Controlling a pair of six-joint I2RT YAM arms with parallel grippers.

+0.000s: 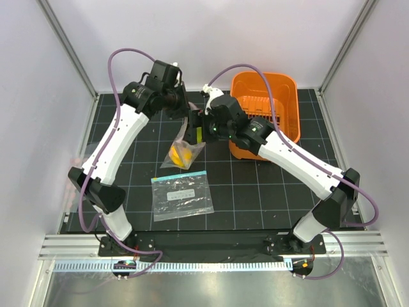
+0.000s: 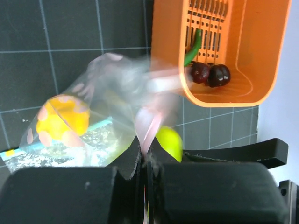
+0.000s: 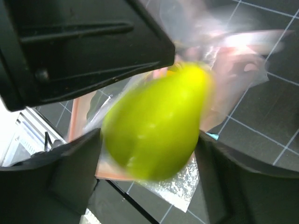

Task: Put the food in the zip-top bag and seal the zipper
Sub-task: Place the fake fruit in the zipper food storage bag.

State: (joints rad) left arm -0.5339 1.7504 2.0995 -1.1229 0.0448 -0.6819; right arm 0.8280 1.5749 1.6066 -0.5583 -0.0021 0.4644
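Right gripper (image 3: 152,161) is letting go of a yellow-green round toy fruit (image 3: 156,123); left gripper (image 2: 145,163) is pinching the clear pink-zippered bag (image 2: 110,88) shut-fingered at its mouth.

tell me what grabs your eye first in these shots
A bright green round fruit fills the right wrist view, just let go by the right gripper close to the clear zip-top bag. The left gripper holds that bag up at mid-table with a yellow pepper inside. At the far right sits the orange basket, with a dark maroon piece and a green chili in it.
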